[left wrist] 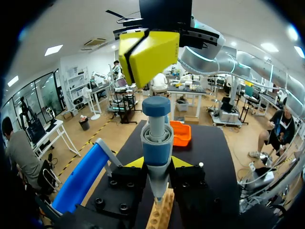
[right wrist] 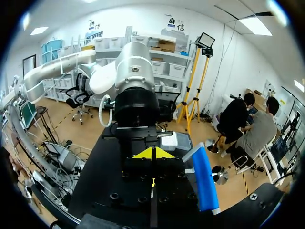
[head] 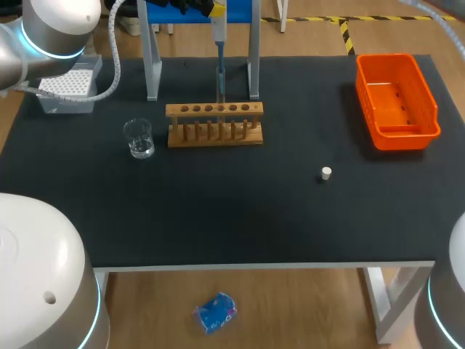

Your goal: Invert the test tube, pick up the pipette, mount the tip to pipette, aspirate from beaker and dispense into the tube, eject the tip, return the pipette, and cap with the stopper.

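Now the left gripper clamps the pipette at its barrel; likely light, stiff, slick. Right gripper closed, empty.

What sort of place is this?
Probably a robot laboratory bench: a black table carries a wooden test tube rack and a clear glass beaker, and a blue and grey pipette hangs above the rack.

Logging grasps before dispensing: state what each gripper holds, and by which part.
The left gripper holds the pipette by its lower body, one finger on each side. The right gripper is shut and empty, above the plunger.
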`<action>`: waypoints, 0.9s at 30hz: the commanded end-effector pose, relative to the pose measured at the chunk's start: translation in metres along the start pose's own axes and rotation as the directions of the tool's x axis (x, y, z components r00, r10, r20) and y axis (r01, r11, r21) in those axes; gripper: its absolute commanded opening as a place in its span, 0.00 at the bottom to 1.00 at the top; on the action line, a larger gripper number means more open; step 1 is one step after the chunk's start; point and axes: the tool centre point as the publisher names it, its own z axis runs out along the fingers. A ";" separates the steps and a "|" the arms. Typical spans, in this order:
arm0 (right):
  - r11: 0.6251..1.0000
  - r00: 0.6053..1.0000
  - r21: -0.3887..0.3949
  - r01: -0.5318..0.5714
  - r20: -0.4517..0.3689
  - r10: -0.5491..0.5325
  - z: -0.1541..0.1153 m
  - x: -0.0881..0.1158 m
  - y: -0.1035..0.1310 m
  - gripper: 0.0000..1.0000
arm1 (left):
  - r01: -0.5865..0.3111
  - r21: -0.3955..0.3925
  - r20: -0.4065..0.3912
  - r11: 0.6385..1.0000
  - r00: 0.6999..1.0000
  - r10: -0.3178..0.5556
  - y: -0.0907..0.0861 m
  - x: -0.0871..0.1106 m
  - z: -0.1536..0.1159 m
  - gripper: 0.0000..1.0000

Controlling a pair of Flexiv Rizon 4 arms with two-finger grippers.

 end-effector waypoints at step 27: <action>0.999 0.999 0.038 -0.022 -0.024 0.023 0.012 0.008 -0.028 0.00 | 0.000 0.000 0.002 1.000 1.000 0.000 0.000 0.001 -0.001 0.00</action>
